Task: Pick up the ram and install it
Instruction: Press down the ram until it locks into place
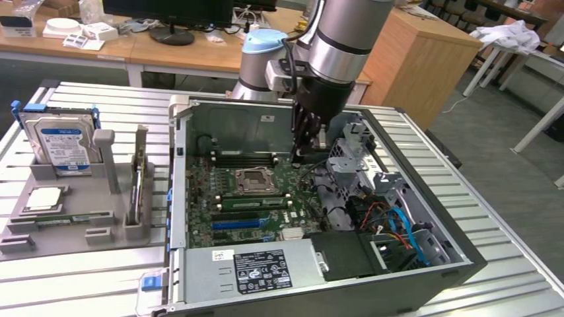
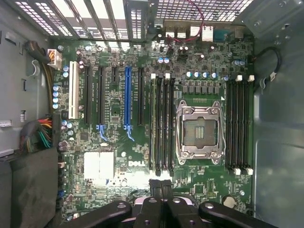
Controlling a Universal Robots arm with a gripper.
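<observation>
- Jaws pressed together with nothing between them: the gripper (image 1: 305,156) hangs inside the open computer case (image 1: 423,264), and in the wrist view its fingertips (image 2: 156,187) meet with no gap.
- Across the case floor lies the motherboard (image 1: 238,224). The gripper is raised above it and, judging by the wrist view, sits off one end of the bank of memory slots (image 2: 164,123) beside the processor socket (image 2: 199,133). It touches nothing.
- On the exterior view's left, well apart from the case, a grey holder tray (image 1: 53,231) carries a hard drive (image 1: 62,142), a silver processor chip (image 1: 44,198) and a second green stick (image 1: 62,216) lying in its groove.
- The ram (image 1: 251,203) stands on edge in one slot of that bank, just beside the socket.
- Progress, as a judgement: the pick-up and the placing in the slot look done, with the stick out of the gripper and upright in the board. Whether it is pushed fully home cannot be told from these views.
- The ram itself is a long, narrow, thin green board. From the wrist it is seen edge-on as a slim green line (image 2: 153,123) along the outermost slot.
- Its chips are too small to make out, and a white latch (image 2: 153,76) marks the slot's end.
</observation>
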